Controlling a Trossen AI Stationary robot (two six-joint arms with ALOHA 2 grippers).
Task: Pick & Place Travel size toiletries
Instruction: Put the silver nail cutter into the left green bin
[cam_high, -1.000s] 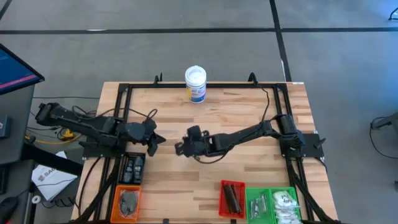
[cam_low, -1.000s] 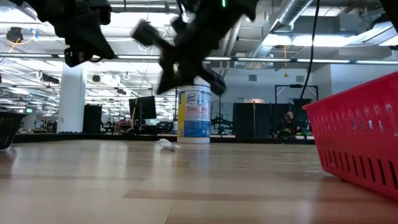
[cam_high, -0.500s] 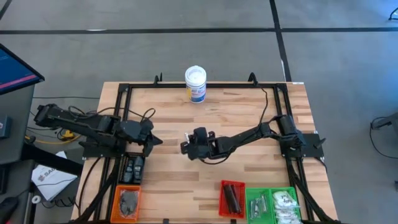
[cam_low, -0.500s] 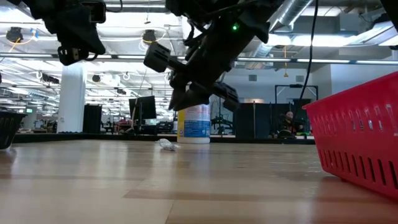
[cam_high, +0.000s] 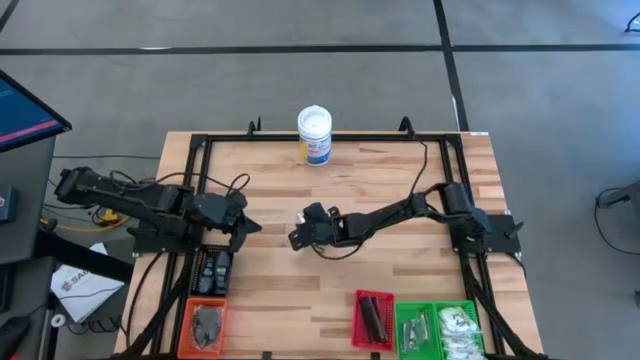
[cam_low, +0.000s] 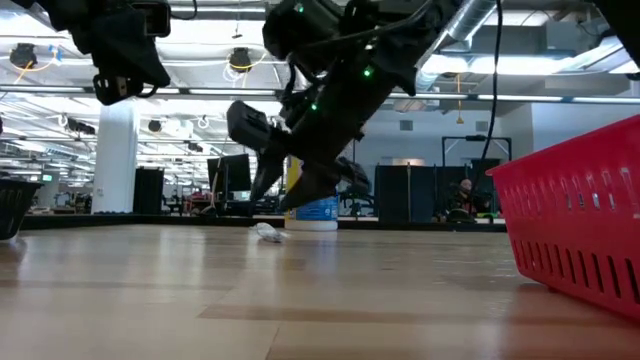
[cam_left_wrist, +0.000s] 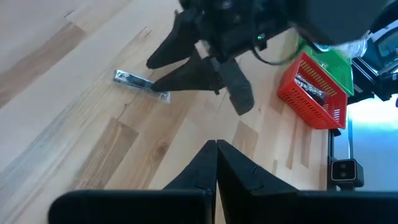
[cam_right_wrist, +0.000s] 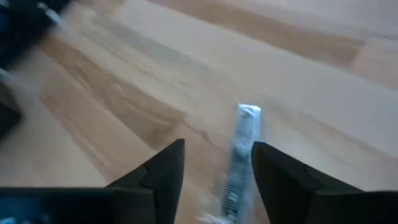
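Note:
One silvery sachet (cam_right_wrist: 242, 146) of the travel size toiletries lies flat on the wooden table, also seen in the left wrist view (cam_left_wrist: 142, 85) and the low view (cam_low: 268, 232). My right gripper (cam_right_wrist: 217, 168) hovers just above it near the table's middle (cam_high: 297, 238), open, fingers slanting down on either side of the sachet and clear of the wood. My left gripper (cam_left_wrist: 216, 149) is shut and empty, held high over the table's left part (cam_high: 245, 225).
A white tub with a blue label (cam_high: 314, 135) stands at the far edge. An orange tray (cam_high: 205, 322), a red tray (cam_high: 374, 318) and a green tray (cam_high: 440, 328) with small items line the near edge. The red tray (cam_low: 580, 230) looms close in the low view.
My right gripper has come down from well above the table toward the sachet, tipping its fingers downward, and its fingers now stand apart. The sachet has stayed where it was.

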